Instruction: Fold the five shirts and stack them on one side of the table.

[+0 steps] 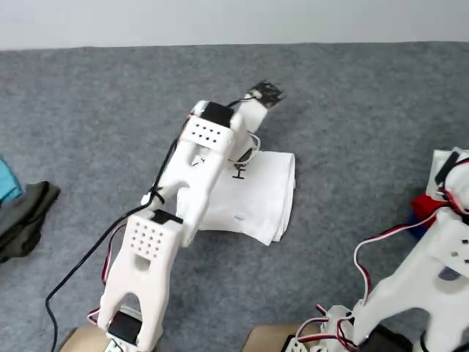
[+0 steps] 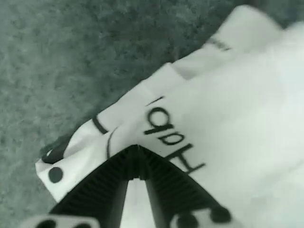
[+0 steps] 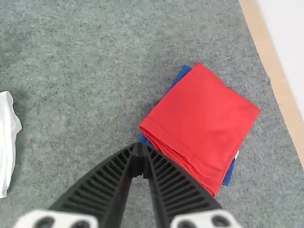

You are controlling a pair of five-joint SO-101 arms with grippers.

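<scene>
White cotton, thin and limp: the white shirt [image 1: 253, 194] lies folded into a rough rectangle directly under the left pincer [image 2: 138, 154]. The pincer's jaws are closed tip to tip on the cloth beside the black lettering. Whether a pinch of fabric sits between them cannot be told. Such a shirt likely weighs next to nothing and has no stiffness. Lifted by one point, it would sag and the layers would probably slide open. The safer hold looks to be the folded edge with all layers taken together, or a flat drag. The loose flap with dark markings, just beside the pincer's tips, seems a poor place, being thinner.

Grey felt table [image 1: 352, 110] spreads all round the pincer and may catch the cloth if it is dragged. Well apart, the right pincer [image 3: 138, 159] has its jaws pressed together on nothing. It hovers just short of a folded red shirt [image 3: 202, 121] lying on a blue shirt [image 3: 183, 72], which by the look of it is the stack. Far off on the left pincer's other side, a teal cloth [image 1: 7, 180] and a dark cloth [image 1: 26, 216] lie crumpled, likely shirts not yet folded. A black cable [image 1: 80, 264] trails behind the left arm. The right arm stands close by the stack and could crowd the way there.
</scene>
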